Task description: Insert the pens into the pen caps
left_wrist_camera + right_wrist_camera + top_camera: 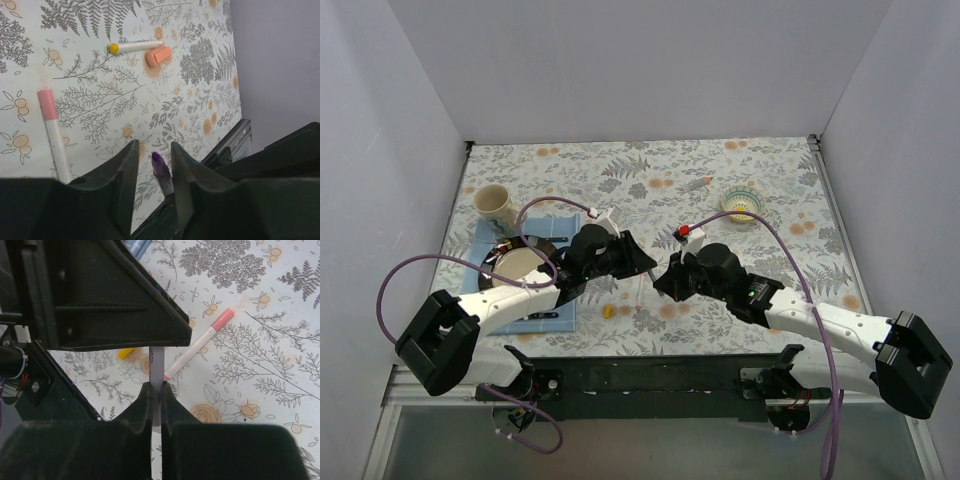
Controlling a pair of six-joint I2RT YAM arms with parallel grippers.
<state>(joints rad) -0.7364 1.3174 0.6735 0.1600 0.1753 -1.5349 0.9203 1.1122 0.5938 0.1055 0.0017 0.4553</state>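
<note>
My right gripper (pixel 156 390) (pixel 662 278) is shut on the pale lilac barrel of the purple pen (pixel 157 365) and holds it above the table. The pen's purple tip (pixel 159 165) pokes between the fingers of my left gripper (pixel 153 150) (pixel 648 262), which is open, with a gap on the tip's left side. The white-pink pen (pixel 54 140) (pixel 200 342) lies on the table. The pale pen with a yellow tip (pixel 132 47) lies beside the orange cap (pixel 158 55). The yellow cap (pixel 126 353) (pixel 608 311) lies below the grippers.
A cup (pixel 492 205), a dark plate (pixel 515 265) and a blue mat (pixel 545 315) sit at the left. A small yellow-centred bowl (pixel 742 203) stands at the back right. The table's front rail (pixel 235 140) runs close by.
</note>
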